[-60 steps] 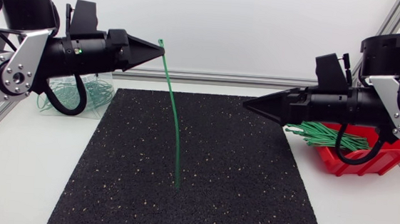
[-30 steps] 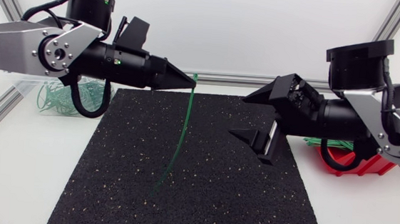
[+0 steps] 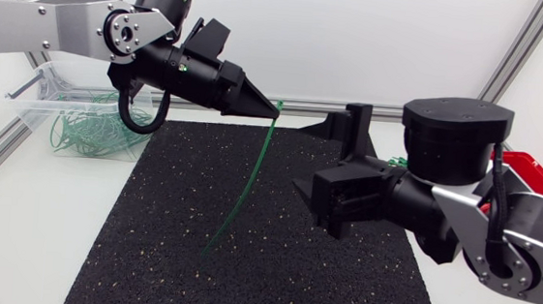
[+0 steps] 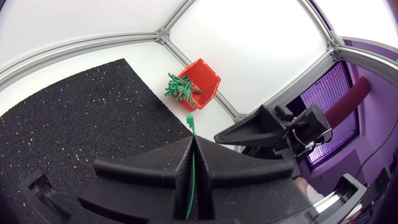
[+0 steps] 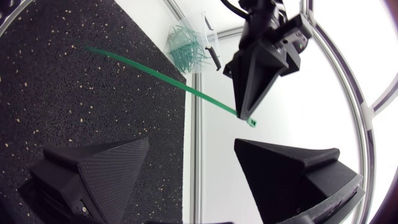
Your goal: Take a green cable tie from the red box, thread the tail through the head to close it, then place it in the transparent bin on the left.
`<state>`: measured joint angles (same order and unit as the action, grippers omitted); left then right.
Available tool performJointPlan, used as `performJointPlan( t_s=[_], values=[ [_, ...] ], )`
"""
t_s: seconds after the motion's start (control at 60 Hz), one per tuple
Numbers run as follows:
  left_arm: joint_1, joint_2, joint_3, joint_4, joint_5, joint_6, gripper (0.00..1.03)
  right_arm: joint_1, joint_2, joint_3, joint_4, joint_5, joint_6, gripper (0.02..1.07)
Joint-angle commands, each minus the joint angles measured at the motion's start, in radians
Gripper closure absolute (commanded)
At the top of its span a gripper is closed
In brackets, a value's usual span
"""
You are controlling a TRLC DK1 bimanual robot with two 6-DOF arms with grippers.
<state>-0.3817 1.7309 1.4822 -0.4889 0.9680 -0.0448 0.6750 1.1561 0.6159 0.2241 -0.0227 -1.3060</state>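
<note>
You are seeing only a sliver of the red box (image 3: 530, 170) in the head view, because your right arm (image 3: 452, 137) is covering most of it. The left wrist view is showing it whole at the far corner of the tabletop (image 3: 12, 243), with a bundle of green ties (image 4: 180, 87) lying across it. Whether the tail of the green cable tie (image 3: 253, 178) is touching the black mat (image 3: 147, 259) or hanging just above it is hard to make out.

Against half a second ago, your right arm is swinging forward over the mat, bringing the right gripper (image 3: 312, 158) closer to the tie. Your left gripper (image 3: 271, 107) is shifting slightly toward the middle.

The right gripper is standing spread wide, touching nothing, just beside the tie's upper half. The left gripper is pressed together, pinching the tie just below its head. The head is poking out past the fingertips and the long tail is curving down toward the mat. Farthest back on the left, the transparent bin (image 3: 26, 94) is holding loose green ties.
</note>
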Motion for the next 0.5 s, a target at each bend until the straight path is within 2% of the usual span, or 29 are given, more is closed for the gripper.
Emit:
performJointPlan(
  t_s=[0.0, 0.167, 0.317, 0.483],
  values=[
    [0.009, 0.047, 0.073, -0.053, 0.029, 0.062, 1.00, 0.034, 0.033, -0.027, 0.054, 0.026, -0.098, 0.07],
    [0.032, 0.094, 0.125, -0.175, 0.066, 0.158, 1.00, 0.097, 0.111, -0.050, 0.175, 0.072, -0.203, 0.12],
    [0.060, 0.125, 0.135, -0.211, 0.104, 0.189, 1.00, 0.150, 0.215, -0.074, 0.308, 0.109, -0.300, 0.12],
    [0.104, 0.167, 0.168, -0.323, 0.143, 0.289, 1.00, 0.189, 0.329, -0.068, 0.435, 0.124, -0.386, 0.14]
  ],
)
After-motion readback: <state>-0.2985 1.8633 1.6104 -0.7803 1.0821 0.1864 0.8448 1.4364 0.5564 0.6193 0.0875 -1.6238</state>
